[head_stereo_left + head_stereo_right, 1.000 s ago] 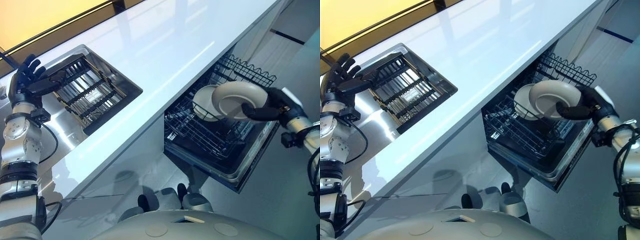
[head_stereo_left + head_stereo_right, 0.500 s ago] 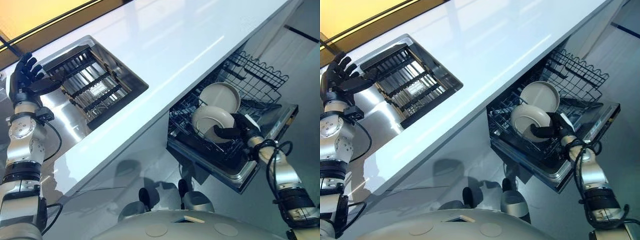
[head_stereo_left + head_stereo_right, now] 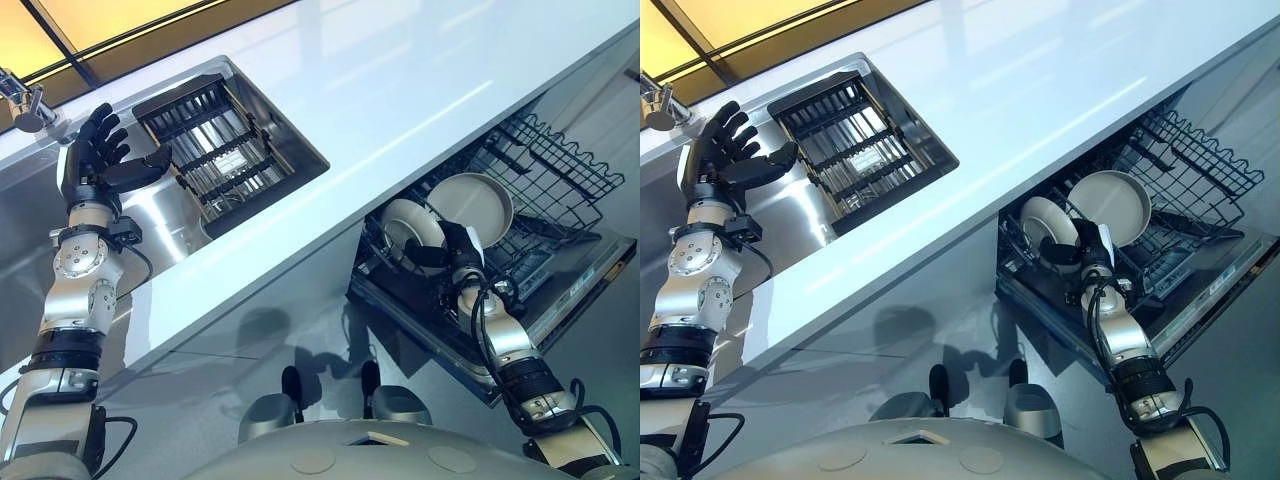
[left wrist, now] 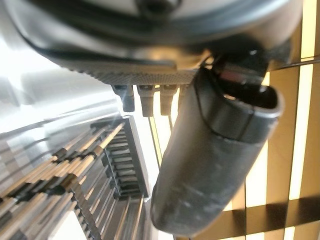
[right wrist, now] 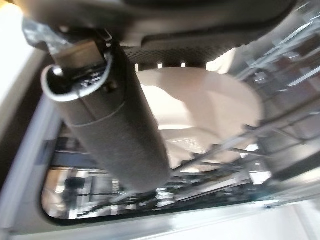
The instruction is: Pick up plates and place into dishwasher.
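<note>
While the right robot hand [image 3: 455, 247] pinches the front plate [image 3: 408, 222] upright between the dishwasher rack [image 3: 565, 160] tines, so it stands beside the rear plate [image 3: 482, 203], the left robot hand [image 3: 98, 160] hangs spread and empty over the sink [image 3: 165, 215].

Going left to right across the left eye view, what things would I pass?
Faucet → left hand → sink rack → plate held by the right hand → second plate → dishwasher rack, right end.
</note>
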`<state>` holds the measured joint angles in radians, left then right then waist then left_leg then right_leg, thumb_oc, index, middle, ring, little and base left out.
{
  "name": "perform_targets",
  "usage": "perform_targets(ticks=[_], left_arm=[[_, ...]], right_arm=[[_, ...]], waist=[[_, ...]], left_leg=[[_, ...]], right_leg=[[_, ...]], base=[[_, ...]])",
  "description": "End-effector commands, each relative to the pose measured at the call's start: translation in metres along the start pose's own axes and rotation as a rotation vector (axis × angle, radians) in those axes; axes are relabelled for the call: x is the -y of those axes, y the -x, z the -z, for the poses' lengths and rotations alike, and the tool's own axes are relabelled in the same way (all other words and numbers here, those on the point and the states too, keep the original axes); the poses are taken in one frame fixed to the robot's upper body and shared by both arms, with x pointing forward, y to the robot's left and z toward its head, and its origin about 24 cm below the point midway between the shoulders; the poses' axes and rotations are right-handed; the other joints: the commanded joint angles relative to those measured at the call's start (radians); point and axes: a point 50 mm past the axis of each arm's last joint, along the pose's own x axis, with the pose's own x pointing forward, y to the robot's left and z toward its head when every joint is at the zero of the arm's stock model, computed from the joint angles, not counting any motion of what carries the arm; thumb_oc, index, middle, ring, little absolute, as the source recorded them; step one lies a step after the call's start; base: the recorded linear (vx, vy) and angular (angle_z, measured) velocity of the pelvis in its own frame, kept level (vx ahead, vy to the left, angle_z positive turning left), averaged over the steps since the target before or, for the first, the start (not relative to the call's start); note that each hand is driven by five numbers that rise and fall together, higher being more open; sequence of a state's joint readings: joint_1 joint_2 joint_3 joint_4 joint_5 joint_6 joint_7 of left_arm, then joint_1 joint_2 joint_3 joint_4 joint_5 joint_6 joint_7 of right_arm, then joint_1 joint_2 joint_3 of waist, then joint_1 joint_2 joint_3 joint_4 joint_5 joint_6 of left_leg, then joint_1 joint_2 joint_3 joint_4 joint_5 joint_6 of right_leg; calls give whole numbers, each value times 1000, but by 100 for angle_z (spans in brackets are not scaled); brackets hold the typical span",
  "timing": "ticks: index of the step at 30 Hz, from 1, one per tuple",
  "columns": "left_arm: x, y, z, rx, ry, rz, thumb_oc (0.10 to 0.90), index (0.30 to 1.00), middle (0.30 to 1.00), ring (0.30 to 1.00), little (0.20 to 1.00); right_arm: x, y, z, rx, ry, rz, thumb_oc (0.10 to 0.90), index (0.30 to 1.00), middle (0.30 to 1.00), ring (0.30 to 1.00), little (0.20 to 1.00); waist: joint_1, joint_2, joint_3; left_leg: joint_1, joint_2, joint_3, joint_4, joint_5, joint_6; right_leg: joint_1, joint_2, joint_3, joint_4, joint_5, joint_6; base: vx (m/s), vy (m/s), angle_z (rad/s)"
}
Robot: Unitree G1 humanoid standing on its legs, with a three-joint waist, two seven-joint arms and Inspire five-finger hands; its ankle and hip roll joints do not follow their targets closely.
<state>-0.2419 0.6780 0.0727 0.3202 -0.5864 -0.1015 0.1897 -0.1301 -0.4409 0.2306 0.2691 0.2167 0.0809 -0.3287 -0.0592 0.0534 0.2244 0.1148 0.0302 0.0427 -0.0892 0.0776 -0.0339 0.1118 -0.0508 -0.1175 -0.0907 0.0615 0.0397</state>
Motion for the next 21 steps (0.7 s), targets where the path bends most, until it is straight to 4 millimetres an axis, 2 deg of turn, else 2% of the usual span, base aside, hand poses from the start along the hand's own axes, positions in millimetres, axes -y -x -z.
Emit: perform_targets(ticks=[1,2,5,11,18,21], left_arm=[[15,-9,-40,212,-13,50,800,900,900,900,900],[16,-8,-37,210,-7,51,800,900,900,900,900],[16,-6,-36,204,-2,51,800,900,900,900,900],[2,1,-37,192,-5,16,800,900,900,900,900],[-15,6,-34,184,4,-49,800,900,900,900,900],[-25,5,-31,172,19,-81,800,900,900,900,900]], right_arm=[[-8,4,-102,540,-230,7,800,900,900,900,900],[-5,8,-107,591,-285,37,800,900,900,900,900],[4,12,-104,607,-311,76,800,900,900,900,900],[44,19,-70,506,-345,195,800,900,900,900,900],[80,29,-57,512,-374,386,800,900,900,900,900],[101,29,-44,461,-343,475,800,900,900,900,900]], waist=[[2,36,-51],[-3,41,-51],[-12,46,-54],[-42,43,-58],[-74,47,-48],[-84,52,-47]], left_leg=[[-20,-80,-7,52,-84,54],[-21,-82,-4,52,-87,54],[-20,-84,2,50,-89,54],[-18,-86,28,47,-93,57],[-12,-88,50,41,-97,60],[-9,-90,57,34,-97,59]], right_leg=[[-69,67,11,188,-145,-3],[-74,65,13,191,-147,-1],[-80,61,15,193,-149,2],[-85,58,25,192,-149,6],[-96,56,35,200,-149,11],[-99,53,35,198,-147,14]], base=[[-26,66,16],[-24,76,10],[-10,50,5],[-1,7,0],[-8,3,-4],[-10,-1,-12]])
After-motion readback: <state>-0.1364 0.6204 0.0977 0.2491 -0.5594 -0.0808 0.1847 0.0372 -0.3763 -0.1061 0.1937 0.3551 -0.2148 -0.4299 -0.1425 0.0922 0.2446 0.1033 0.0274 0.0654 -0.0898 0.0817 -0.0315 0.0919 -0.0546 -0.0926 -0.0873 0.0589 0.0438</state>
